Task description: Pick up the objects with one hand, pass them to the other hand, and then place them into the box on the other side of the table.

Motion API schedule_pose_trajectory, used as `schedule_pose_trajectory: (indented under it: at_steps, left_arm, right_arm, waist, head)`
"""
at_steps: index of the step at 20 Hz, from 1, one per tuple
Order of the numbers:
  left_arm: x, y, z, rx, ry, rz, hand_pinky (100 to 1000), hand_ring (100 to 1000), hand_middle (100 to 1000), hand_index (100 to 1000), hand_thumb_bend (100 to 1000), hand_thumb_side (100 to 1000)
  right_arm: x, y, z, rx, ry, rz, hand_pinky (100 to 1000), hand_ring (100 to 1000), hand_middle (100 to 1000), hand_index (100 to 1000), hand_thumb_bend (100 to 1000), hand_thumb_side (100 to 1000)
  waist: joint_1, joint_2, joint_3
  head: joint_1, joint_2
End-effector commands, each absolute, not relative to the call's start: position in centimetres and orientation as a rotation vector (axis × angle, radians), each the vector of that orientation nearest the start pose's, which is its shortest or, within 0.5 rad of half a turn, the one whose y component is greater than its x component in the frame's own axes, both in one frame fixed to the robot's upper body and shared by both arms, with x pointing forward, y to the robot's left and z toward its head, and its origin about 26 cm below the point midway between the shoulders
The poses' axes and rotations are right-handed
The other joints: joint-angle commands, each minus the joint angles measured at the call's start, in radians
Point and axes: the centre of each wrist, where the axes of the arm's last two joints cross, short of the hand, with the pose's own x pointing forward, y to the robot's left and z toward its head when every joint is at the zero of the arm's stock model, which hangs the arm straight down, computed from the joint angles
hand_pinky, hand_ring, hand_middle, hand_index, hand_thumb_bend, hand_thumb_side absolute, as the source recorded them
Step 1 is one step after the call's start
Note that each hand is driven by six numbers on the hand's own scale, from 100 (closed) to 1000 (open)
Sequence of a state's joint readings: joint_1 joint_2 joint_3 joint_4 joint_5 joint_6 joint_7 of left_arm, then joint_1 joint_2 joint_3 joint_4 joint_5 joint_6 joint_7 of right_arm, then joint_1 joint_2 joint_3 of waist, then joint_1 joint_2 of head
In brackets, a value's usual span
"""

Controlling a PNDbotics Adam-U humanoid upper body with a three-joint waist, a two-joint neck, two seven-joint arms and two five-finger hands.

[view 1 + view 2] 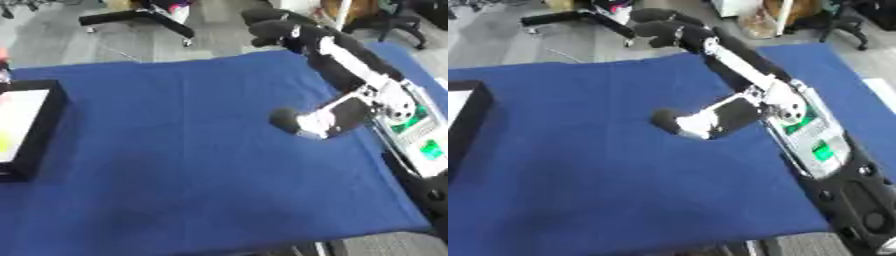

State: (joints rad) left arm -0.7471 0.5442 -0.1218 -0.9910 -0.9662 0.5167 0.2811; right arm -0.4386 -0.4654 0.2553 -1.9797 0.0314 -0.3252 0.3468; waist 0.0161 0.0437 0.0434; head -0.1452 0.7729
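Risk: overshooting the box (35, 130), far to the left of the right hand (308, 122), or dropping at handover, since no left hand in view. Right hand over the cloth (192, 165), fingers blurred; open, not curled. No object made out in or near it.

Right arm (833, 165): black shell, long silver-white panel along forearm. Green patches set in that panel, one bright, one darker beside round white joint disc. Right hand (710, 57) above disc: black fingers, white strip down back. Thumb (702, 120) left of disc: black with white section, rounded dark tip. Details blurred.
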Motion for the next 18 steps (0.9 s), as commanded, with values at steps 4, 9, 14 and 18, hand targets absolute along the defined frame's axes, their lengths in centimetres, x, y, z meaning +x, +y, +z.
schedule_pose_trajectory:
  at_steps: [4,9,14,18]
  left_arm:
    - [43.4,38.1,12.1,1.638,-0.882,-0.622,849,816,759,972,271,156]
    - [43.0,39.4,8.8,1.519,-0.705,-0.663,893,881,877,1000,565,668]
    - [43.5,40.4,9.2,1.488,-0.681,-0.715,930,935,943,1000,753,921]
    - [43.9,40.0,11.3,1.555,-0.767,-0.681,932,940,931,1000,716,917]
  right_arm:
    - [30.2,-21.2,22.2,-0.178,3.097,-1.677,890,1000,964,912,420,488]
    - [30.1,-21.1,22.0,-0.191,3.095,-1.687,890,1000,964,912,420,488]
    - [30.1,-21.1,21.8,-0.190,3.097,-1.696,890,1000,965,913,420,490]
    - [30.1,-21.1,21.8,-0.189,3.100,-1.696,889,1000,965,913,420,490]
  waist:
    - [0.001,-0.013,0.003]
    - [0.001,-0.015,0.001]
    - [-0.001,-0.015,0.004]
    - [-0.001,-0.015,0.007]
  head:
    - [0.013,-0.003]
    - [0.025,-0.003]
    - [0.026,-0.003]
    - [0.032,-0.003]
